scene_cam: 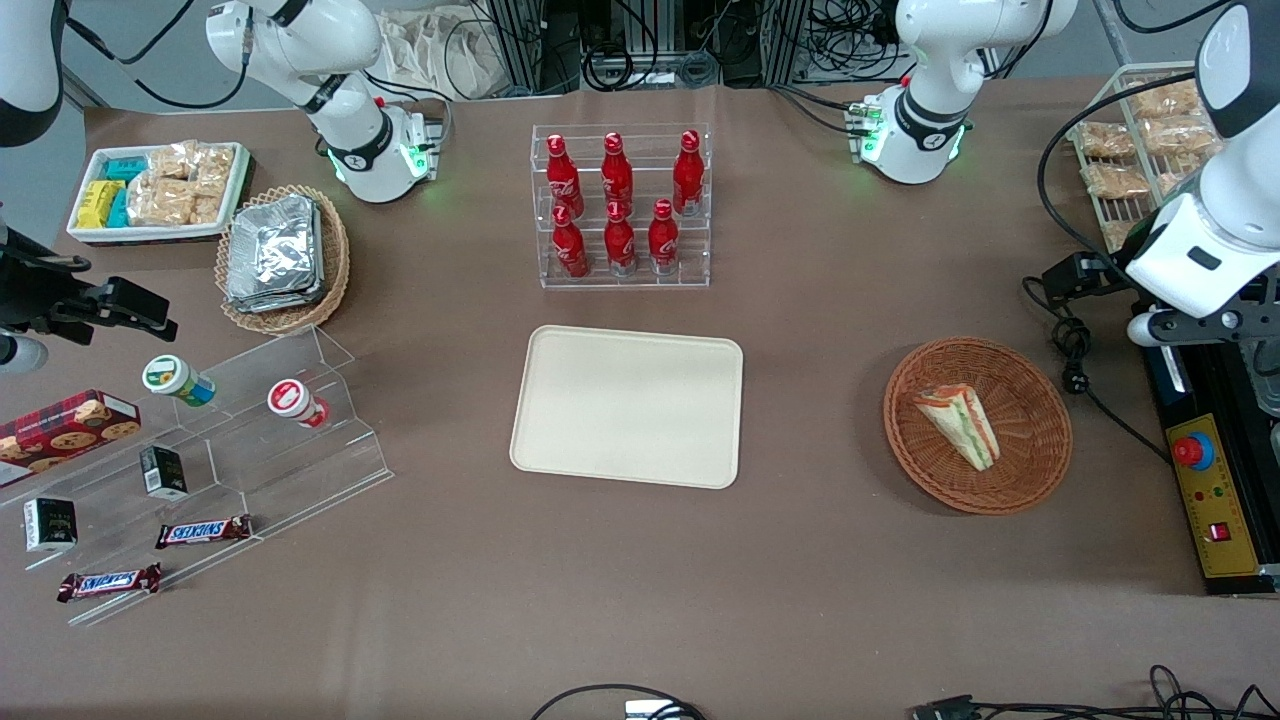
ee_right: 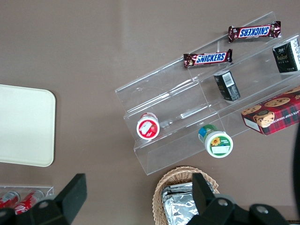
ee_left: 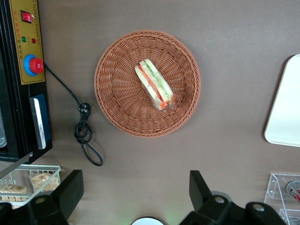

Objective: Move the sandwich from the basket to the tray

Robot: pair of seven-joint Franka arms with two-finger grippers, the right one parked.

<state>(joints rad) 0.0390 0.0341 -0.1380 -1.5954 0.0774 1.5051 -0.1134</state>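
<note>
Jaws spread wide and empty, the left gripper [ee_left: 133,194] hangs high above the wicker basket [ee_left: 112,70], lined up for the sandwich [ee_left: 154,84] lying inside, with the cream tray [scene_cam: 560,440] waiting bare at the table's middle.

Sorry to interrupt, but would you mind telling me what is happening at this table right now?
The left arm's gripper hangs open high above the basket, holding nothing. The sandwich lies untouched in the basket. The tray, mid-table, has nothing on it, so the move has not begun.
</note>
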